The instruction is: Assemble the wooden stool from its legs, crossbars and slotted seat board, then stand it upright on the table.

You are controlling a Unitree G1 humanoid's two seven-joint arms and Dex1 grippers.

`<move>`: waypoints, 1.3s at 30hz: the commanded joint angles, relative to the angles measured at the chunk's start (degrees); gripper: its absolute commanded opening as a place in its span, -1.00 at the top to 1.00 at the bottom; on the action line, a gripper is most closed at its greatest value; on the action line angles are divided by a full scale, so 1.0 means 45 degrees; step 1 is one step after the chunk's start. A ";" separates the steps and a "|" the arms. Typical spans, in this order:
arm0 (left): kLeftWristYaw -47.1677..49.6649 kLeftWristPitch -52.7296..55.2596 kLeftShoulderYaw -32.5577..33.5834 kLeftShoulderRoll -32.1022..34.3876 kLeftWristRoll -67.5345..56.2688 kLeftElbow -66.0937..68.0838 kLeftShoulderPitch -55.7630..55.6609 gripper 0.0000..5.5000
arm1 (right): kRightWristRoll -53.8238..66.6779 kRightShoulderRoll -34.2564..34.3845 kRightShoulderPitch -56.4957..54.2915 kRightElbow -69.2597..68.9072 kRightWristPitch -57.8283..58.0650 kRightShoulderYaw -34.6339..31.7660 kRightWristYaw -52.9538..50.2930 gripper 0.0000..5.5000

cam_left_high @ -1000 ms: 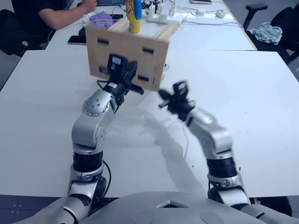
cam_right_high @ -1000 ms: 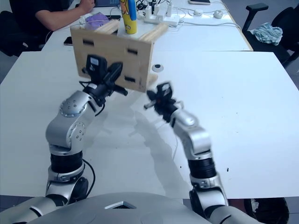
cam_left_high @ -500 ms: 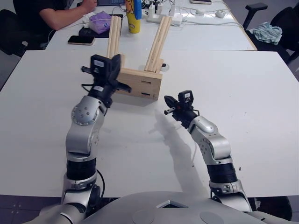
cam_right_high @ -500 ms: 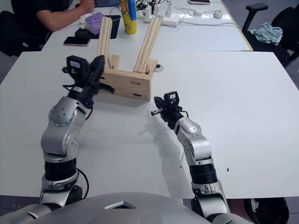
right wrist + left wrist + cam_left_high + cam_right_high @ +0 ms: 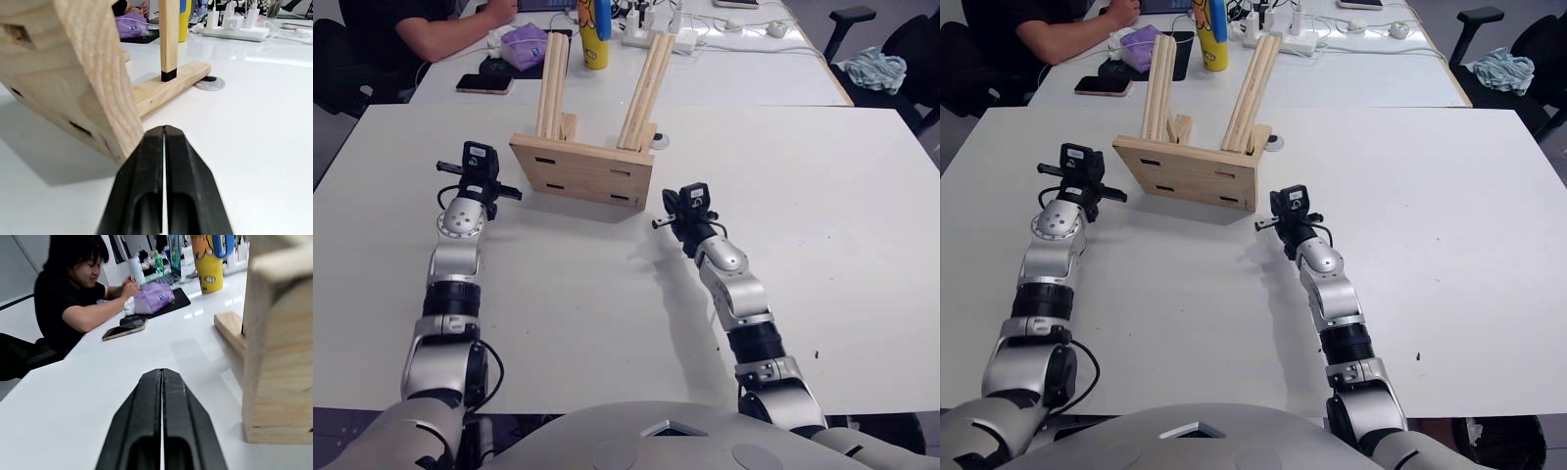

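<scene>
You've got the left gripper (image 5: 162, 378) and right gripper (image 5: 164, 132) both closed, empty, low over the table (image 5: 570, 304), flanking the wooden stool (image 5: 582, 169), its slotted seat board tilted toward you, legs (image 5: 644, 73) rising behind.

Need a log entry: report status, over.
Left tool shut, right tool shut, both off the stool. Stool on table, not upright, seat board tilted. Nothing between tools and stool.
</scene>
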 commanded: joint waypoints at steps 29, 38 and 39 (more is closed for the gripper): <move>-0.1746 0.3120 -0.4071 -0.2217 -0.2106 -1.3307 0.9566 1.00 | 0.1042 -0.3280 0.5415 -0.5260 -0.1366 -0.0081 0.2749 1.00; -0.1145 0.4625 -0.2841 -0.1438 -0.2064 -1.5985 1.1546 1.00 | 0.1466 -0.4298 0.7235 -0.8589 0.0682 -0.1075 0.2215 1.00; -0.1033 0.4556 -0.2690 -0.1428 -0.2002 -1.5990 1.1605 1.00 | 0.1232 -0.4307 0.7172 -0.8407 0.0626 -0.1274 0.1965 1.00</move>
